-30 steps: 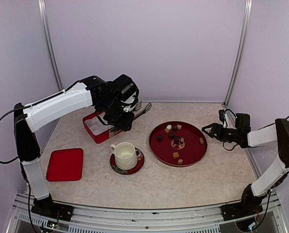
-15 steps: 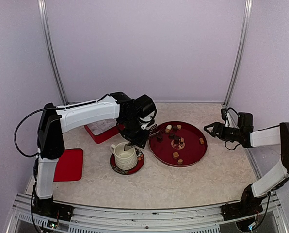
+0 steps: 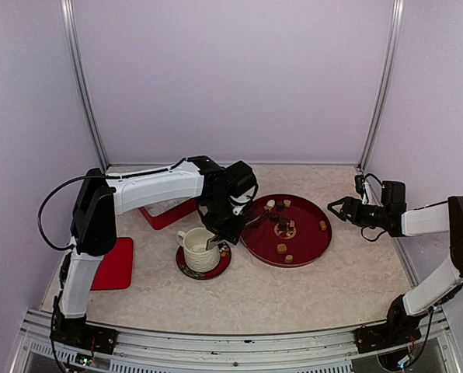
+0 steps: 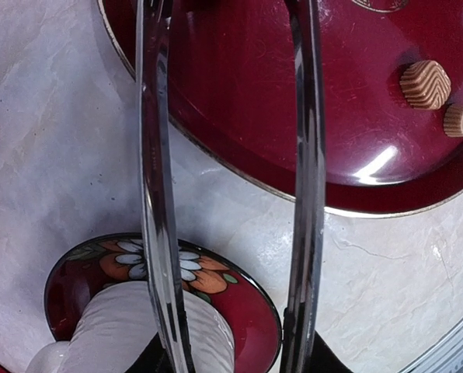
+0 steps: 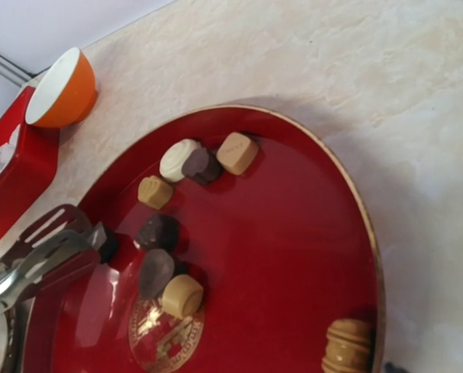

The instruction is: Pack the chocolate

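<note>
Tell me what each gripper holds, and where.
Left gripper holds the tongs across both arms, behind the tips. Right gripper is open and holds nothing.

No legible text, gold emblem point(image 5: 166, 339) on red tray point(image 5: 294, 233) unreadable

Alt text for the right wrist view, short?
A pair of metal tongs reaches from the left over a round red tray, tips beside a dark chocolate piece; more brown, tan and white pieces lie nearby. Beyond, an orange bowl and red box.
</note>
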